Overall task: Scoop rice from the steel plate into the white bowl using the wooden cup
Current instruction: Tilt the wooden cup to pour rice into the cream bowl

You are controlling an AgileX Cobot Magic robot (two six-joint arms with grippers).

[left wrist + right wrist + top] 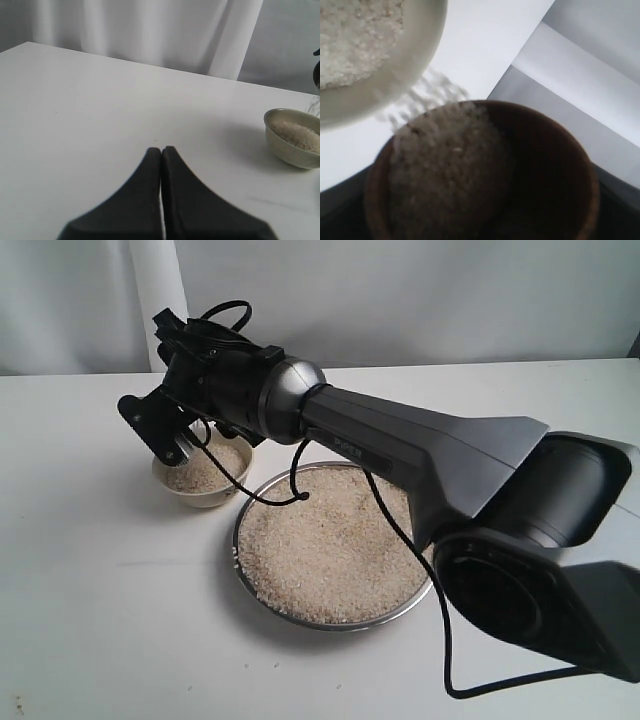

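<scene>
My right gripper (pixel 172 445) reaches across to the white bowl (pixel 215 495) and is shut on the wooden cup (pixel 545 165). The cup is tipped toward the bowl's rim (pixel 415 60). Rice (pixel 445 170) lies against the cup's lower side, and blurred grains (pixel 427 97) are falling from its lip. The bowl holds a layer of rice (pixel 205 472). The steel plate (pixel 340 623) sits beside the bowl, heaped with rice (pixel 330 550). My left gripper (pixel 161 150) is shut and holds nothing, well above bare table, with the bowl (pixel 292 147) off to one side.
The right arm's dark body (pixel 430 455) stretches over the plate's far side. A black cable (pixel 290 495) droops from it onto the rice. A pale curtain (pixel 400 300) hangs behind the white table (pixel 90 590).
</scene>
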